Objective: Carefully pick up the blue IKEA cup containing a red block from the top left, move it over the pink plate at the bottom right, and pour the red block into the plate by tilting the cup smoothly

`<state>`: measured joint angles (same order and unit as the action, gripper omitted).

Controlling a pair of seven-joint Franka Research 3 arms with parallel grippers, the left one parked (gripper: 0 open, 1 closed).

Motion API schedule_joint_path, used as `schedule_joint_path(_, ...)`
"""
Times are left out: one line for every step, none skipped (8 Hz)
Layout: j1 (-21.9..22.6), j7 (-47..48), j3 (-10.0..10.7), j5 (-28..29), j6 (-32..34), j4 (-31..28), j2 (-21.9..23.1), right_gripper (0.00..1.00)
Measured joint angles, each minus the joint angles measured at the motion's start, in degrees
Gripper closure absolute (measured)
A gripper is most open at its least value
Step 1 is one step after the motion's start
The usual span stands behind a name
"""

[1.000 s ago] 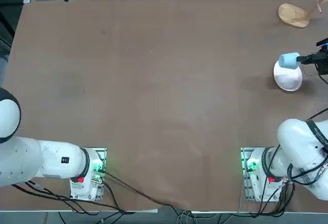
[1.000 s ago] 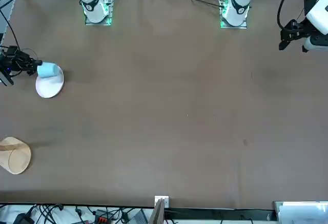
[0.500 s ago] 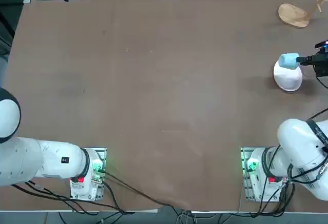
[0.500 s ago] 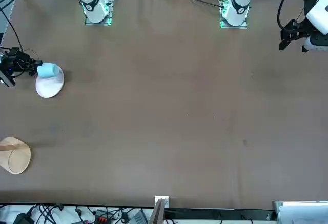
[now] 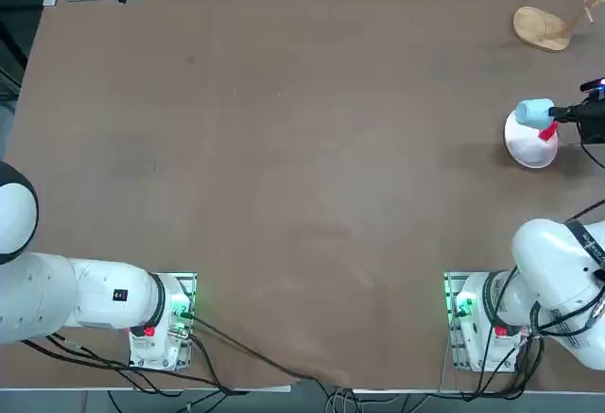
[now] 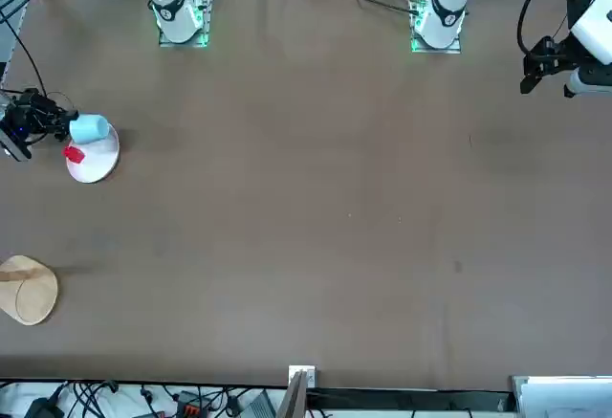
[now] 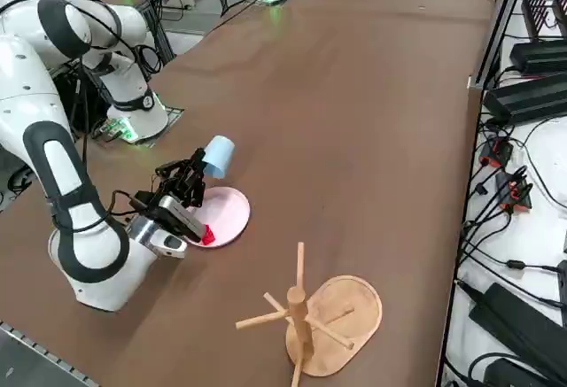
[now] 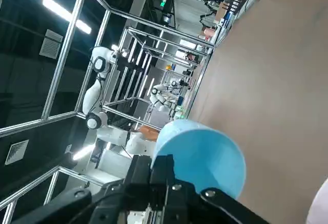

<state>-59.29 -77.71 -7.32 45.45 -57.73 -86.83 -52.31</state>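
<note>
The right gripper (image 7: 197, 177) is clamped on the tipped cup (image 7: 218, 155). The red block (image 7: 207, 236) seems to lie at the plate's (image 7: 232, 214) rim, so it could roll off onto the table.

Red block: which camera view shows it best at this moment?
The front view: the red block lies unobstructed on the pink plate. The top view shows it partly under the tilted blue IKEA cup; the right side view shows only a sliver; the wrist view misses it.

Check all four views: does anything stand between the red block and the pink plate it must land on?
Nothing visible does. The red block already lies on the pink plate, beside the tilted blue IKEA cup held by the right gripper.
</note>
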Motion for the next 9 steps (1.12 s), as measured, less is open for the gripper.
schedule_joint_path(-0.02,-0.03,0.00,0.00,0.03,0.13,0.00,0.98)
schedule_joint_path(-0.01,-0.04,0.00,0.00,0.00,0.20,-0.01,0.98)
schedule_joint_path(0.06,-0.04,-0.04,0.00,-0.35,0.33,0.00,0.98)
schedule_joint_path(0.42,0.44,-0.18,-0.01,-1.71,0.40,0.20,0.98)
schedule_joint_path(1.21,2.83,-0.42,-0.01,-3.99,0.19,1.15,0.98)
schedule_joint_path(2.43,6.68,-0.75,0.00,-6.52,-0.52,3.46,0.98)
schedule_joint_path(4.06,10.42,-0.97,0.01,-9.49,-2.23,7.27,0.98)
schedule_joint_path(6.03,13.73,-1.10,0.00,-13.25,-4.94,12.12,0.98)
schedule_joint_path(8.27,16.71,-1.18,-0.01,-17.60,-8.25,17.23,0.98)
